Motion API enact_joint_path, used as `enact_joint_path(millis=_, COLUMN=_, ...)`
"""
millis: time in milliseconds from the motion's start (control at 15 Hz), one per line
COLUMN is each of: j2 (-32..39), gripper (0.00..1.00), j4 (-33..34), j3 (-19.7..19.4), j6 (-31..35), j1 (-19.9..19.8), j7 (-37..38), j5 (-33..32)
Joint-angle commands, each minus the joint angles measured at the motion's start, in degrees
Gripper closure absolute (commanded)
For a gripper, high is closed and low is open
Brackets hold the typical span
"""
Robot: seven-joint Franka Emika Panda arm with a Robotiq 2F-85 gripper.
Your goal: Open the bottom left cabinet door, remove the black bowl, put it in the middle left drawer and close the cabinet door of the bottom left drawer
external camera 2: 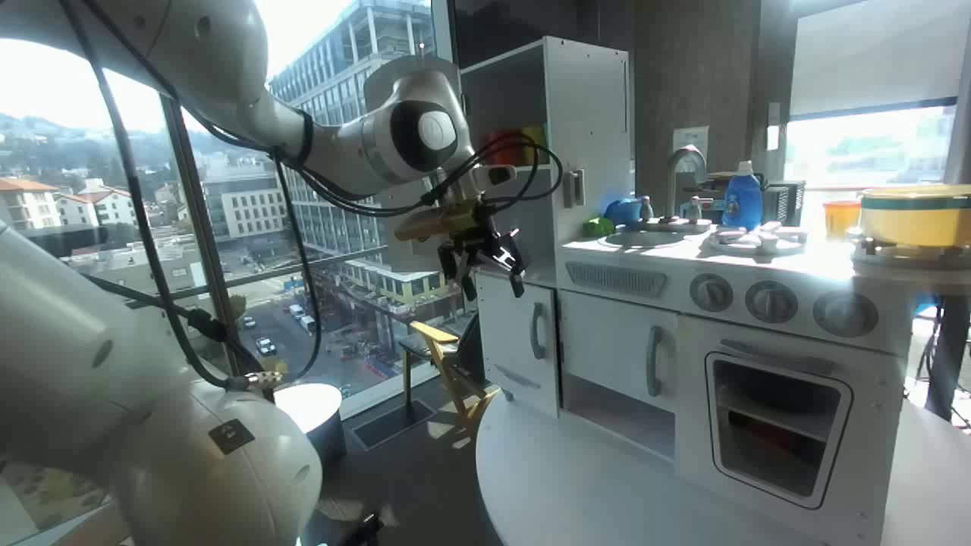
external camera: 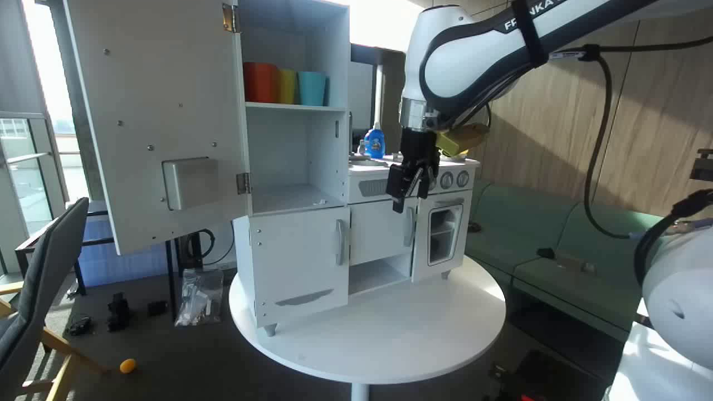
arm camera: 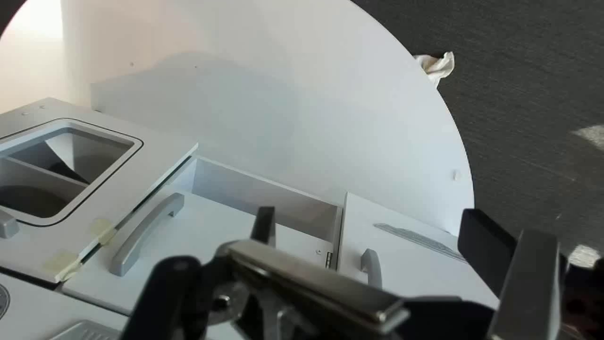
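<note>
With black two-fingered jaws spread, pinching nothing, seems not to have begun. Has yet to open the closed flat white cabinet door (external camera: 301, 260), presumably hiding the black bowl, unseen even in the open white-walled niche (external camera: 284, 159) above. Then: removing, placing, reclosing.

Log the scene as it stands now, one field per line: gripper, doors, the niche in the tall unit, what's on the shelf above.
Gripper: open, nothing held, in front of the toy kitchen
Bottom left cabinet door: shut; interior behind it hidden
Tall door: wide open
Middle left drawer: open-fronted niche, no bowl visible inside
Black bowl: not visible in any view
Cups: orange, yellow and blue, on the shelf above the niche
</note>
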Motion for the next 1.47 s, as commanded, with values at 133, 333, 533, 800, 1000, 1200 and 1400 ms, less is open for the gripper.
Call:
enact_joint_path(millis=133, j2=-0.15, gripper=0.0, j4=0.8, j3=-0.49, j6=-0.23, j1=0.58, j7=0.27, j5=-0.32)
enact_joint_path(millis=333, j2=-1.15, gripper=0.0, j4=-0.36, j3=0.59, j6=0.78, j1=4.72, j7=-1.0, j5=3.62)
enact_joint_path(millis=533, j2=-0.96, gripper=0.0, j4=1.4, j3=3.59, j6=1.22, j1=9.92, j7=1.18, j5=9.27)
enact_joint_path(millis=800, j2=-0.2, gripper=0.0, j4=5.43, j3=9.39, j6=6.06, j1=13.33, j7=7.69, j5=11.77)
enact_joint_path(millis=1000, j2=1.48, gripper=0.0, j4=6.81, j3=14.76, j6=12.6, j1=11.66, j7=14.77, j5=8.37)
enact_joint_path(millis=1200, j2=3.46, gripper=0.0, j4=6.21, j3=17.47, j6=15.51, j1=9.24, j7=19.65, j5=4.98)
enact_joint_path(millis=1400, j2=6.34, gripper=0.0, j4=4.58, j3=17.56, j6=17.2, j1=7.31, j7=22.46, j5=2.81)
